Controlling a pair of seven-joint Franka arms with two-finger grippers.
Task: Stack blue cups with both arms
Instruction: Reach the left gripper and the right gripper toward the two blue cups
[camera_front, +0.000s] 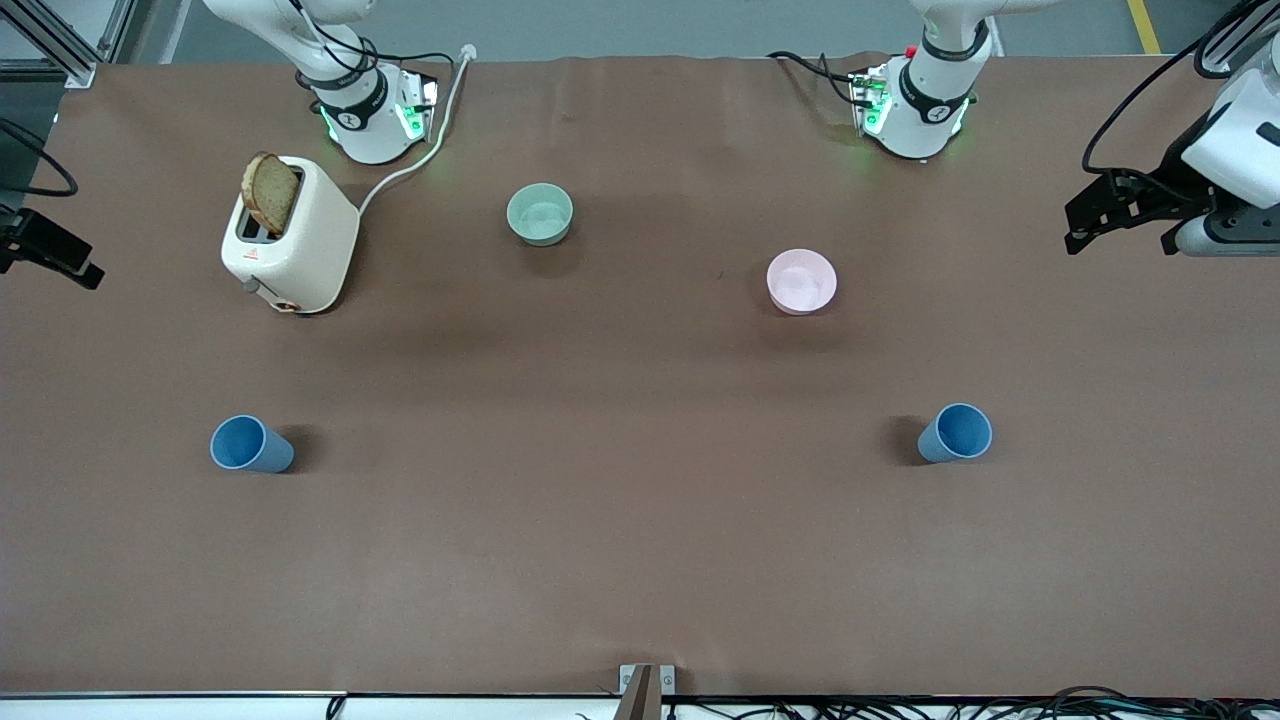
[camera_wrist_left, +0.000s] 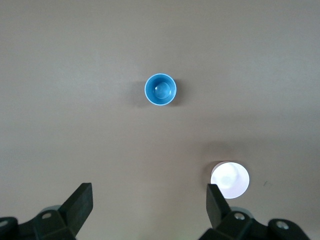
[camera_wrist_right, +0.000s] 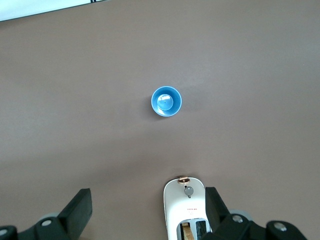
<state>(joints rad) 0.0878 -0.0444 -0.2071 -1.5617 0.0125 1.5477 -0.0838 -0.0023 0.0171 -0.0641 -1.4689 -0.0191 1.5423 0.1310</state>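
Two blue cups stand upright and apart on the brown table. One cup (camera_front: 250, 445) is toward the right arm's end and also shows in the right wrist view (camera_wrist_right: 166, 101). The other cup (camera_front: 957, 433) is toward the left arm's end and also shows in the left wrist view (camera_wrist_left: 160, 90). My left gripper (camera_front: 1120, 235) hangs high over the left arm's end of the table, open and empty (camera_wrist_left: 149, 205). My right gripper (camera_front: 55, 255) hangs high over the right arm's end, partly out of the front view, open and empty (camera_wrist_right: 149, 207).
A white toaster (camera_front: 290, 235) holding a bread slice stands near the right arm's base and also shows in the right wrist view (camera_wrist_right: 187, 210). A pale green bowl (camera_front: 540, 214) and a pink bowl (camera_front: 801, 281) sit farther from the front camera than the cups. The pink bowl also shows in the left wrist view (camera_wrist_left: 229, 179).
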